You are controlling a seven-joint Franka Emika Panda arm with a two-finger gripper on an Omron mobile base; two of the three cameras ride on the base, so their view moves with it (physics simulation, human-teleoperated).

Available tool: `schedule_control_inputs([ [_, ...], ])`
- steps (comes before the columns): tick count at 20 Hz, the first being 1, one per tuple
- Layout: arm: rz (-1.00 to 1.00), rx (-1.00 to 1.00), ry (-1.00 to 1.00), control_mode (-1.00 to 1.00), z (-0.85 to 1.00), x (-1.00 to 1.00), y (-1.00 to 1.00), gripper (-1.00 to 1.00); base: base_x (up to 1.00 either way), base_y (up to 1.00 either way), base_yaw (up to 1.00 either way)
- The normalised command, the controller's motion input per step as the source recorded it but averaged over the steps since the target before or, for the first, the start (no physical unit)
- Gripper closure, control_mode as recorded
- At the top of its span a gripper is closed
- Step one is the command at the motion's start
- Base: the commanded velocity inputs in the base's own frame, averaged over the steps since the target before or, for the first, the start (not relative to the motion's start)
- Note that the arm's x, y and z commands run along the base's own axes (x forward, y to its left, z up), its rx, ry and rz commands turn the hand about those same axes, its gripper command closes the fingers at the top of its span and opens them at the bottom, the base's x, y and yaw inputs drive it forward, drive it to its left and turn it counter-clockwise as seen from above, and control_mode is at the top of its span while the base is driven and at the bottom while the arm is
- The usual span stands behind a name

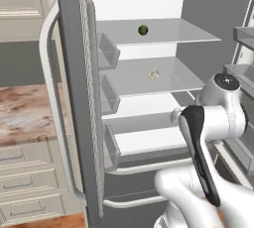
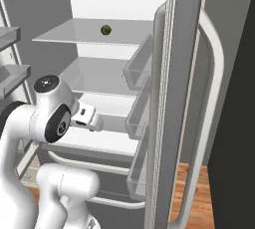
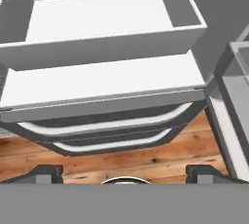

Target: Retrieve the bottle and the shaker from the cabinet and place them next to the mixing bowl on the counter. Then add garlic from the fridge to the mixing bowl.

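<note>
The fridge (image 1: 149,4) stands open, its left door (image 1: 72,88) swung wide. On the middle glass shelf (image 1: 163,81) lies the pale garlic (image 1: 154,75), alone near the shelf's centre; a small dark green ball (image 1: 143,30) sits on the shelf above. The gripper (image 3: 124,177) hangs low, facing the white drawers (image 3: 107,79) and the wooden floor (image 3: 146,157), its jaws spread wide apart with nothing between them, well below the garlic.

Open fridge (image 2: 184,73) — green ball (image 2: 105,30) shelved.
</note>
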Motion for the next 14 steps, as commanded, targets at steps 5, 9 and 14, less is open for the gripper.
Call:
schedule_control_inputs([
  [5,0.10,-0.01,-0.49,-1.00,0.51,0.39,-0.10,-1.00,0.00,0.00,0.00],
  [9,0.01,-0.07,-0.29,-1.00,0.77,0.07,0.05,-1.00,0.00,0.00,0.00],
  [14,0.00,-0.09,-0.08,-1.00,0.38,0.28,0.02,-1.00,0.00,0.00,0.00],
])
